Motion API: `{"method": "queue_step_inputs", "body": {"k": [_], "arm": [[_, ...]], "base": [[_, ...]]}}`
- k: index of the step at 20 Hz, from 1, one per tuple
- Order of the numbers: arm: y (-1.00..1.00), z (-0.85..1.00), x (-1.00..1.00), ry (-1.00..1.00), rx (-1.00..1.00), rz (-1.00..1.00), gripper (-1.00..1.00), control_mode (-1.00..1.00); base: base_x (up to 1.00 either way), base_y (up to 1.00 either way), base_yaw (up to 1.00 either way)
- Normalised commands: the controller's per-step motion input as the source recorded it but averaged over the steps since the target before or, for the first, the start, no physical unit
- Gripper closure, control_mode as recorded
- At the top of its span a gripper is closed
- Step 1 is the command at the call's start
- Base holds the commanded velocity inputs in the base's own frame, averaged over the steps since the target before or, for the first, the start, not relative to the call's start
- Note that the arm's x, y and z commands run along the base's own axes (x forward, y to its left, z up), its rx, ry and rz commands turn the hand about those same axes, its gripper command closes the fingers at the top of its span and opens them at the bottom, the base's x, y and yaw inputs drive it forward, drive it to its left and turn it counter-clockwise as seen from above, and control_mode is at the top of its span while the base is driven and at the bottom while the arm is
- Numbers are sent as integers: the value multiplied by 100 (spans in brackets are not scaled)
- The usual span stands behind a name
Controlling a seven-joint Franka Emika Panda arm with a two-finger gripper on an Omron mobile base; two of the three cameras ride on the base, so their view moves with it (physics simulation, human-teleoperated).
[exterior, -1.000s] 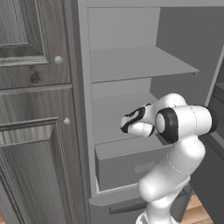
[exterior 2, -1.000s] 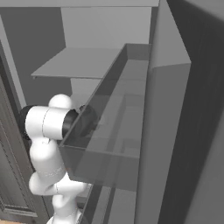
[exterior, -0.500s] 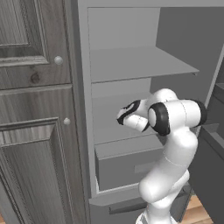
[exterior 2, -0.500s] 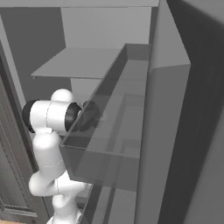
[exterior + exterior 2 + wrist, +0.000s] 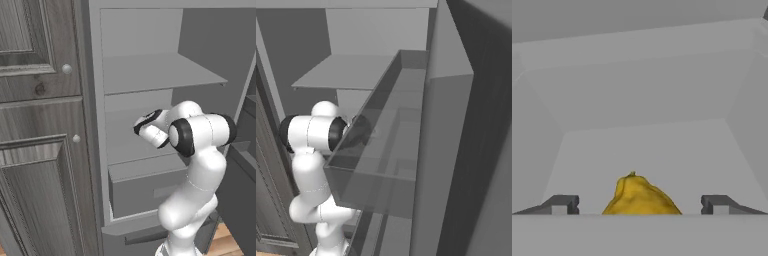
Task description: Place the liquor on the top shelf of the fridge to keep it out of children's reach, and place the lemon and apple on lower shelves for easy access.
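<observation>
The yellow-orange lemon (image 5: 641, 197) lies on a lower shelf (image 5: 662, 150) of the fridge (image 5: 92, 125). My gripper (image 5: 639, 206) is open, one finger on each side of the lemon with a clear gap to both. In the left base view my hand (image 5: 145, 129) reaches into the fridge over that lower shelf (image 5: 127, 150), below the bare top shelf (image 5: 155, 72). The liquor and the apple are out of view.
A grey drawer box (image 5: 145, 187) sits under the lower shelf. Wood-grain cupboard doors (image 5: 40, 150) stand left of the fridge. The open fridge door with its deep bin (image 5: 381, 170) stands close on the right, partly hiding my arm.
The jaws have opened wide and let go of the lemon, which now rests on the shelf. The hand has shifted slightly further into the fridge.
</observation>
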Motion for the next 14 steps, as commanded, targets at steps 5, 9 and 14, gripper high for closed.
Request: {"method": "queue_step_inputs", "body": {"k": [5,9,14], "arm": [[0,52,-31,0,-1,0,-100,-100],[0,44,-61,2,-4,0,-100,-100],[0,74,-54,2,-5,0,-100,-100]], "base": [[0,0,0],[0,0,0],[0,0,0]]}}
